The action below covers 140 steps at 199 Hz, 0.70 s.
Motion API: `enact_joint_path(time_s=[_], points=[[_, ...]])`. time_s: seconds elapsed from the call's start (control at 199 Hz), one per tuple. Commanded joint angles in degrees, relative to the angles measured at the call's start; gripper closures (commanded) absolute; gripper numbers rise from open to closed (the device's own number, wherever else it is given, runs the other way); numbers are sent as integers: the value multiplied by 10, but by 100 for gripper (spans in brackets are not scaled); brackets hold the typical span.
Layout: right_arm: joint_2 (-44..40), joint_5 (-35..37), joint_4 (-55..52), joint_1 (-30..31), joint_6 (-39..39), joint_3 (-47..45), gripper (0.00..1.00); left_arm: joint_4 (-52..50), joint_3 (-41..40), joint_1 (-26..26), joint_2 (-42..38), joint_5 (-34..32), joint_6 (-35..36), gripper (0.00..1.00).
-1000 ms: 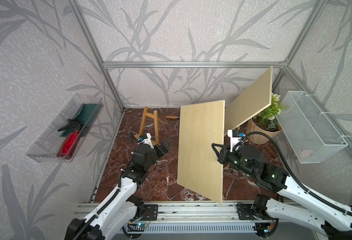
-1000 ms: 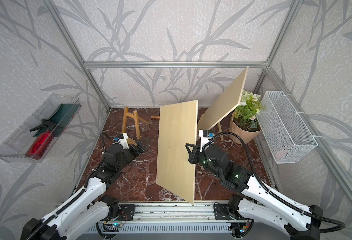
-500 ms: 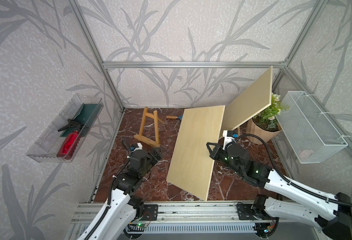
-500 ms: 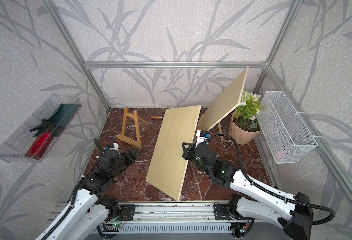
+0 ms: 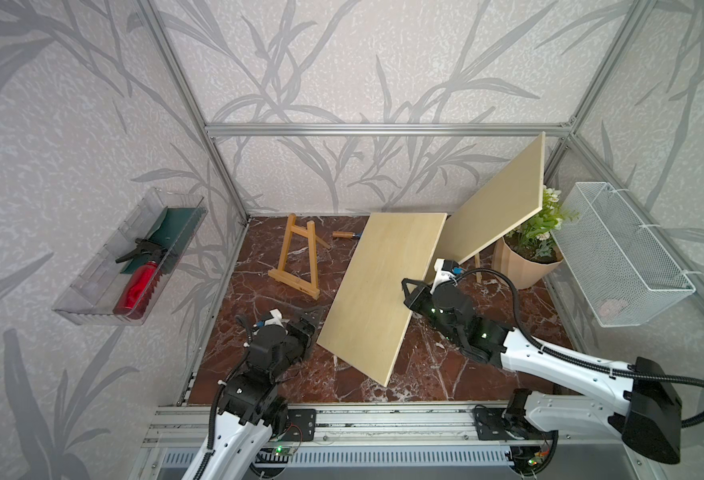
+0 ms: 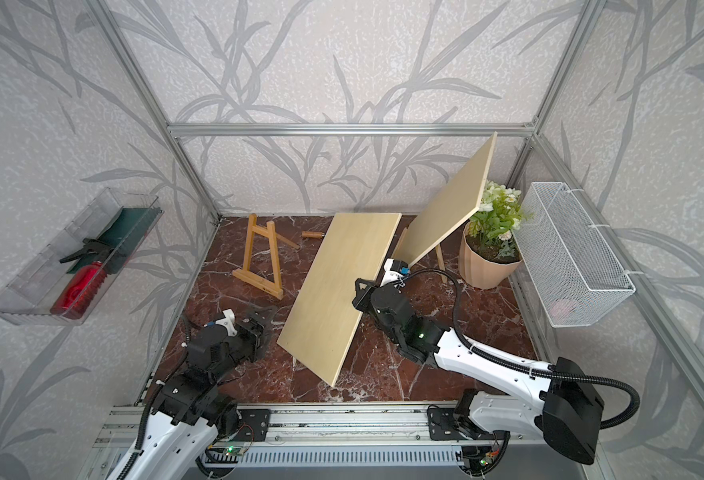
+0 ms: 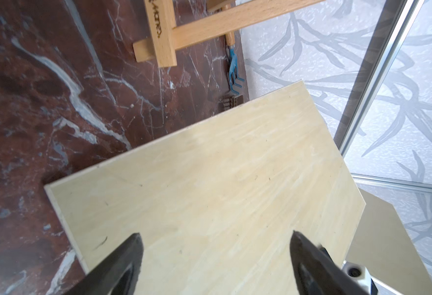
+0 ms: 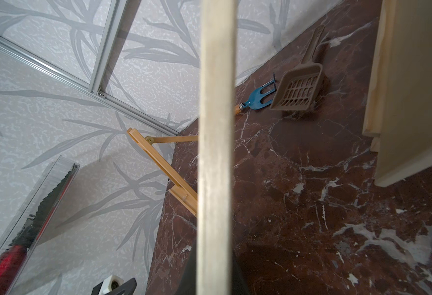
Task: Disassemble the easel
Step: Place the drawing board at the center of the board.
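the right arm stretches low and forward over the marble floor point(image 5: 258, 299), wrist rolled so that the right gripper point(image 5: 409, 291) pinches the right-hand edge of the pale wooden board point(image 5: 383, 291). in the right wrist view that edge runs straight up out of the clamped jaws. the board slopes steeply, its top toward the back wall and its lower corner close to the floor; whether it touches i cannot tell.

the left arm is folded back near the front rail. the left gripper point(image 5: 313, 319) points at the board's lower left edge, just beside it, jaws spread wide and holding nothing; the left wrist view shows both fingers point(image 7: 126, 258) framing the board's face.

the small easel point(image 5: 296, 257) stands bare at the back left of the floor, left of the board and well apart from both grippers.

a second ago the board stood almost upright and higher; it now leans over to the left and sits lower. the left arm, then stretched to the easel's foot, has drawn back toward the rail. the easel itself has not shifted.
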Motion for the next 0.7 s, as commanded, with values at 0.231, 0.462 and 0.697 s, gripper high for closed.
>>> enact_joint_path(time_s=[0.231, 0.462, 0.697], points=[[19, 64, 141, 0, 16, 42, 100, -69, -21, -49, -39, -2, -90, 11], [39, 70, 179, 0, 33, 33, 100, 36, -94, -76, -35, 18, -140, 11], [59, 71, 204, -2, 51, 28, 100, 100, -100, -90, 21, 27, -138, 11]])
